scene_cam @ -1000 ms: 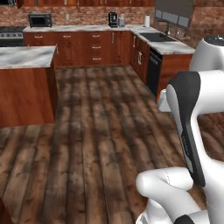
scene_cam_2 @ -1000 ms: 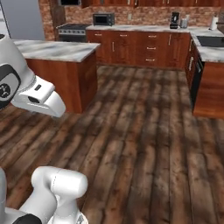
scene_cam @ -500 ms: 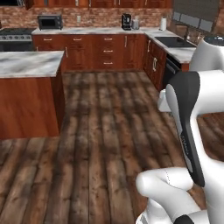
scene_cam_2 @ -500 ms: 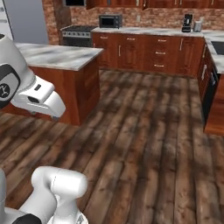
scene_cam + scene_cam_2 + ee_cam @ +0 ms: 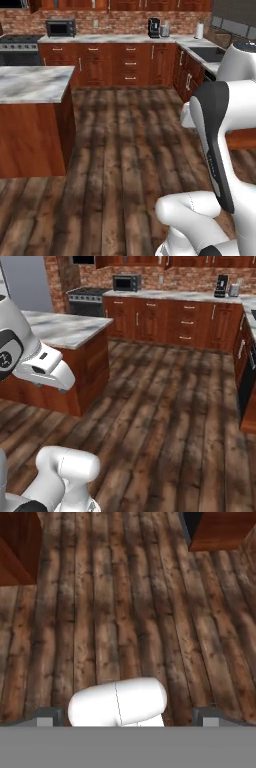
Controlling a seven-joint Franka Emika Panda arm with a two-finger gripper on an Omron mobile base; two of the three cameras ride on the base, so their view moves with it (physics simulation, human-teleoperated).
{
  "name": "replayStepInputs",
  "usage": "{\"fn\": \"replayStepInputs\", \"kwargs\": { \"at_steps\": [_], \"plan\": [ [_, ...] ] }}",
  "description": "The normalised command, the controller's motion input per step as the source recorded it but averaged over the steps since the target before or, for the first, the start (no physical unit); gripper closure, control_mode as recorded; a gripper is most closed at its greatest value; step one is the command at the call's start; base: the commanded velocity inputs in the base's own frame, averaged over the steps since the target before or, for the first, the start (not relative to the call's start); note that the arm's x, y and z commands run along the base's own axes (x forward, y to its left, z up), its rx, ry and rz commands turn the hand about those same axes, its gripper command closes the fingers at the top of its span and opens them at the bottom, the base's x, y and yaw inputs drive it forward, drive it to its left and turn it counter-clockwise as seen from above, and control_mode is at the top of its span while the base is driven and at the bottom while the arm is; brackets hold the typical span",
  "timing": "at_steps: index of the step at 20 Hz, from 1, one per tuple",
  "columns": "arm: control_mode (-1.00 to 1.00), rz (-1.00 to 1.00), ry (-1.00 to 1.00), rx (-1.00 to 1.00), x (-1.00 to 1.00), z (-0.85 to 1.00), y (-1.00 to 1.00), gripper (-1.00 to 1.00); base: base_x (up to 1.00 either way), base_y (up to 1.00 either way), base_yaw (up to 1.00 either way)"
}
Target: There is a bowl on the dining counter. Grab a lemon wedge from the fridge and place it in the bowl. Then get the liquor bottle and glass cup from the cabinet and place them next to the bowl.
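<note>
The gripper is spread wide with nothing between its fingertips, pointing down at the plank floor. Left of the arm stands the dining counter, a table with a marble top and wood front. Beyond that table, against the brick wall, sit a microwave and a coffee machine; a stove is beside the microwave.

Dining counter at left; microwave, perhaps coffee maker, on back counter.
</note>
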Motion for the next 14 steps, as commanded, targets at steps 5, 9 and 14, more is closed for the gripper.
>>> {"fn": "replayStepInputs", "kwargs": {
  "at_steps": [5,9,14],
  "plan": [
    [1.0,0.0,0.0,0.0,0.0,0.0,0.0,-1.0,1.0,-0.26,0.02],
    [1.0,0.0,0.0,0.0,0.0,0.0,0.0,-1.0,1.0,-0.21,0.01],
    [1.0,0.0,0.0,0.0,0.0,0.0,0.0,-1.0,1.0,-0.18,0.01]
  ]
}}
